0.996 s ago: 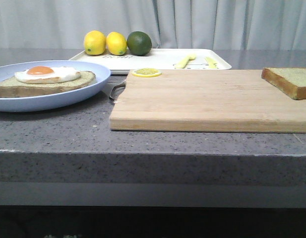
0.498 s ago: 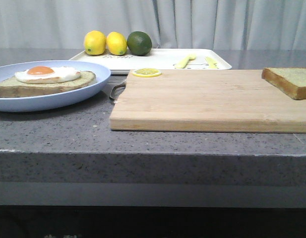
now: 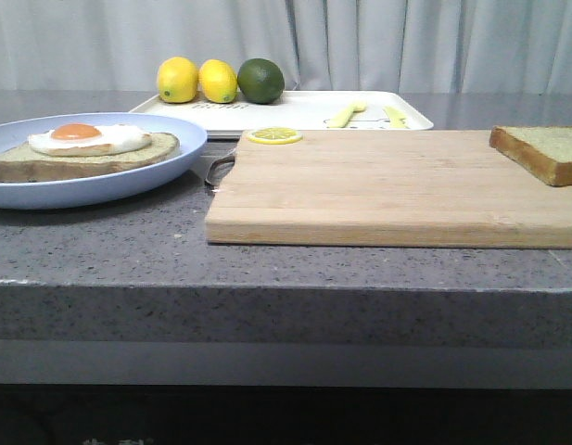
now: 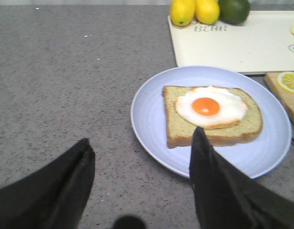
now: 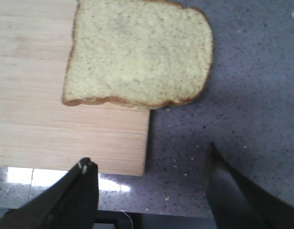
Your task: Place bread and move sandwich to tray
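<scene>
The bread lies on the right end of the wooden cutting board, overhanging its edge in the right wrist view. The sandwich, bread with a fried egg, sits on the pale blue plate at the left; it also shows in the left wrist view. The white tray stands at the back. My left gripper is open and empty, above the counter beside the plate. My right gripper is open and empty, short of the bread. Neither gripper shows in the front view.
Two lemons and a lime sit on the tray's left end, with yellow cutlery on its right. A lemon slice lies on the board's back left corner. The grey counter's front edge runs close below the board.
</scene>
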You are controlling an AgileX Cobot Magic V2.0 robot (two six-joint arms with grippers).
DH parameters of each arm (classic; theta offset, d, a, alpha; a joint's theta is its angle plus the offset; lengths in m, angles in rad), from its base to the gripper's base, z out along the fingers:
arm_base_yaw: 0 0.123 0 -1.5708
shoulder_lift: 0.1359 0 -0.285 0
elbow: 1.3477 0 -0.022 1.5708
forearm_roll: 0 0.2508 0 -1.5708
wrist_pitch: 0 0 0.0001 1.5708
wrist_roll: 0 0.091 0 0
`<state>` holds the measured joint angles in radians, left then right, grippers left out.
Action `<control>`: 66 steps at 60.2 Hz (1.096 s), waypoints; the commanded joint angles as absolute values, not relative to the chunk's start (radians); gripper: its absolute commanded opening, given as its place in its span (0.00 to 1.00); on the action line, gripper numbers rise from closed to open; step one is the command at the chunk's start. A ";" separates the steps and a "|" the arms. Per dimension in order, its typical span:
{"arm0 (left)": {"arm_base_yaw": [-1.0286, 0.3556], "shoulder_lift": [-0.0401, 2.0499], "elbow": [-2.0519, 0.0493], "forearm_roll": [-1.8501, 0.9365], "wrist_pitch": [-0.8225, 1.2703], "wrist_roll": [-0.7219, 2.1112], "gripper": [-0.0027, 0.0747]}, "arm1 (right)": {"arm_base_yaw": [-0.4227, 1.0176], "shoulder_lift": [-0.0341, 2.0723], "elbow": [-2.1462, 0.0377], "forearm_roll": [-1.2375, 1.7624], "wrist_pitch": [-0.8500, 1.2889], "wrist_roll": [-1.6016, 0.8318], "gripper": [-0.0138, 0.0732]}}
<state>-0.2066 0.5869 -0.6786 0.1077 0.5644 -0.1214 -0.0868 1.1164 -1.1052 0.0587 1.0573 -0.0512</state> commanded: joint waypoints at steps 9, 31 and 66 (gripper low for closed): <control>-0.314 0.596 -0.713 0.151 0.514 -0.115 0.60 | -0.387 1.180 -1.149 0.332 1.064 -0.262 0.73; -0.320 0.596 -0.713 0.155 0.514 -0.115 0.59 | -0.640 1.420 -1.149 0.831 1.137 -0.558 0.75; -0.320 0.596 -0.713 0.157 0.514 -0.115 0.59 | -0.640 1.716 -1.149 1.065 1.240 -0.747 0.74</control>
<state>-0.3106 0.5869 -0.6786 0.1483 0.5804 -0.1164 -0.6345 1.7322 -1.1197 0.9787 1.1822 -0.7121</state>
